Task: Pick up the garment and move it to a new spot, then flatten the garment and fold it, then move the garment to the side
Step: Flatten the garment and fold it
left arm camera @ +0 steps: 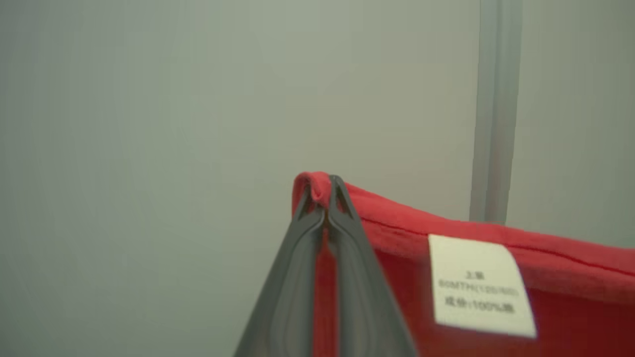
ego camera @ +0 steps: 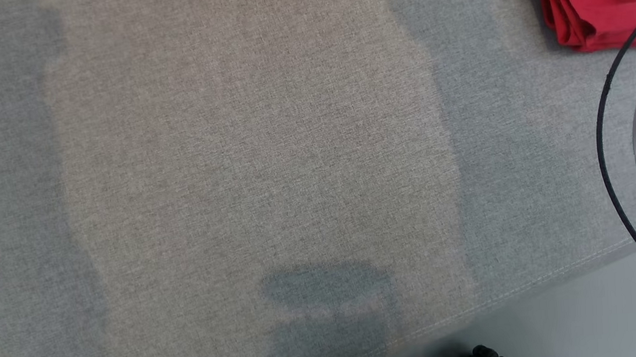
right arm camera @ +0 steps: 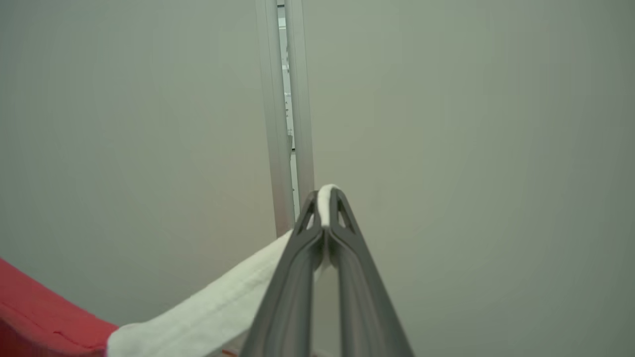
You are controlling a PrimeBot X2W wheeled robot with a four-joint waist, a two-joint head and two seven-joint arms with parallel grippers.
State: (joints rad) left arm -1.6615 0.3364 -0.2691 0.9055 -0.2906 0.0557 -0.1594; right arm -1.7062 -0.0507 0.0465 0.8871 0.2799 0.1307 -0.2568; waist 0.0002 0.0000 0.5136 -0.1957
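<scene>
One white "100%" label (left arm camera: 478,285), red garment (left arm camera: 575,302)

Grey fabric surface (ego camera: 250,149) open across the middle, red garment (ego camera: 589,2) at top right, black cable (ego camera: 600,144) possibly blocking the right edge.

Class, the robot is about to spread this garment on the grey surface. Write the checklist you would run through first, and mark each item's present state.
1. Hold of the left gripper on the garment: ok, shut on its red edge.
2. Hold of the right gripper on the white band: ok, shut on it.
3. Edge taut between both grips: cannot tell.
4. Garment flattened: not ok, bunched in folds at the head view's upper right.
5. Grey surface smooth: ok.
6. Black cable free of the cloth: cannot tell.
</scene>
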